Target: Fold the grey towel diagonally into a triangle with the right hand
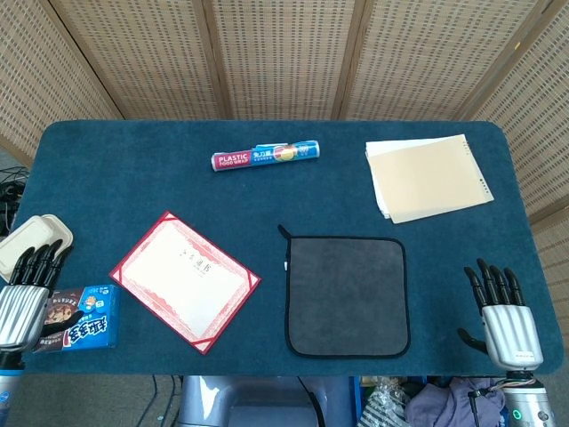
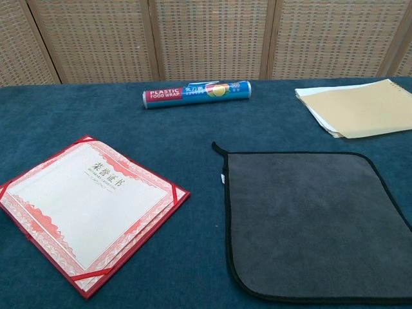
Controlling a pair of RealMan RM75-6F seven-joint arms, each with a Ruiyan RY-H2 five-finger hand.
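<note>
One grey towel (image 1: 347, 295) lies flat at near centre, right hand (image 1: 503, 317) empty, fingers spread, well right of it; should pinch a near corner cleanly, carry it to the opposite far corner.

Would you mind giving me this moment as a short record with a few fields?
towel: grey towel flat, unfolded, near table edge
right hand: right hand fingers apart, empty, right of towel, apart from it
left hand: left hand fingers apart, empty, at left edge
other items: plastic wrap roll, certificate, paper stack, snack box
fold: not started
</note>
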